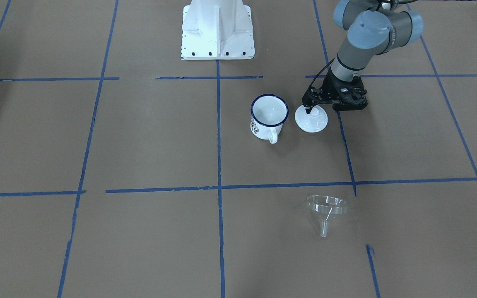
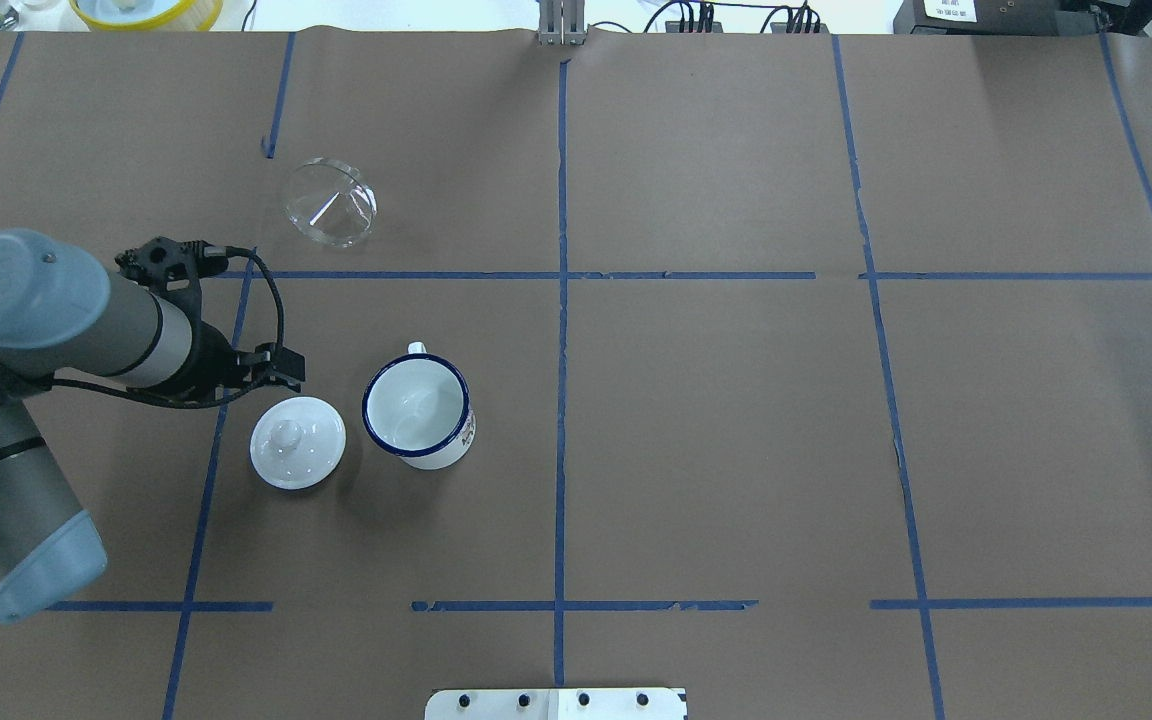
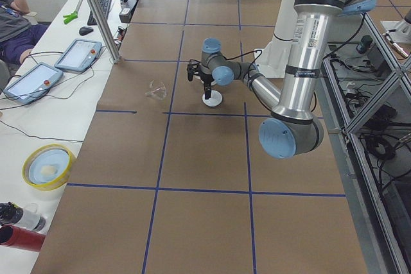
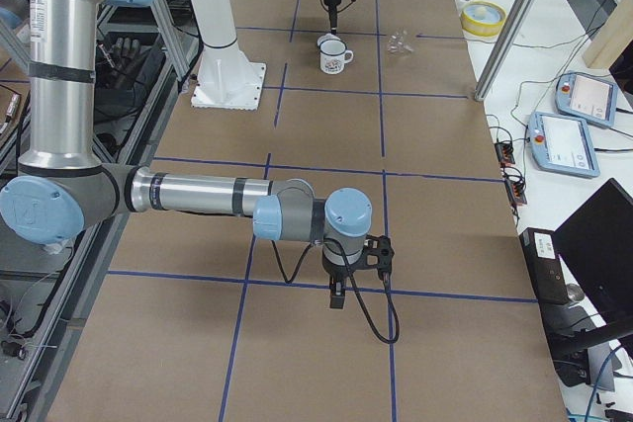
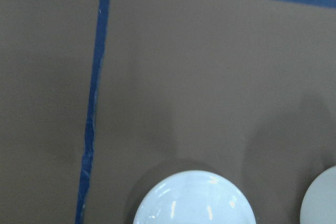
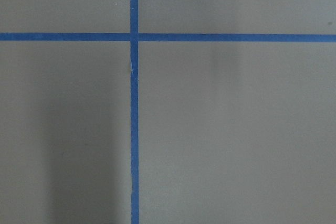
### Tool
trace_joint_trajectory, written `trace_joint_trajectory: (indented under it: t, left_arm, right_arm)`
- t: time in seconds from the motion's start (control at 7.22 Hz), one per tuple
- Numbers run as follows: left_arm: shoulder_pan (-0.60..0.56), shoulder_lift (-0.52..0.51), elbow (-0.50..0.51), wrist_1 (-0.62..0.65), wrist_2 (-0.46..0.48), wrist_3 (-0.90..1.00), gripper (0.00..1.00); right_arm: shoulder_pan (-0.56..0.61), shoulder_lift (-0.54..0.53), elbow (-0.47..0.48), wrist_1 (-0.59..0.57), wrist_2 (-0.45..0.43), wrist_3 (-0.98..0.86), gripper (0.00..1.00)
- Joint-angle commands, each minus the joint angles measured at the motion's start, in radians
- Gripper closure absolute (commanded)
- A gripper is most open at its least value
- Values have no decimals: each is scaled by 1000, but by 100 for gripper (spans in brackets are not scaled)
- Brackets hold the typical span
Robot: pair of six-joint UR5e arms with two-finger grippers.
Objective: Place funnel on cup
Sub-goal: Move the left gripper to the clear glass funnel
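The clear funnel lies on its side on the brown table, apart from everything else; the overhead view shows it at the far left. The white mug with a blue rim, the cup, stands upright and empty near the table's middle. My left gripper hangs just over the far edge of a white domed lid, fingers wide apart and holding nothing. It stands well short of the funnel. My right gripper points down over bare table far to the right; it is open.
The white domed lid with a knob lies beside the cup, on its left-arm side, and fills the bottom of the left wrist view. The robot's white base stands behind the cup. Blue tape lines cross the paper.
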Motion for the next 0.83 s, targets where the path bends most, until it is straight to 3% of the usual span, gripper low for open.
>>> trace_joint_trajectory:
  t: [0.0, 0.28, 0.42, 0.69]
  left_arm:
    - [-103, -15, -34, -8, 2, -251, 12]
    - [-100, -119, -16, -40, 157, -679, 14]
    - [-100, -163, 25, -90, 178, -829, 14]
    - [-99, -216, 188, -294, 305, -1106, 14]
  right_arm:
    - [0, 0, 1, 0, 0, 0, 0]
    - [0, 0, 1, 0, 0, 0, 0]
    - [0, 0, 1, 0, 0, 0, 0]
    - [0, 0, 1, 0, 0, 0, 0]
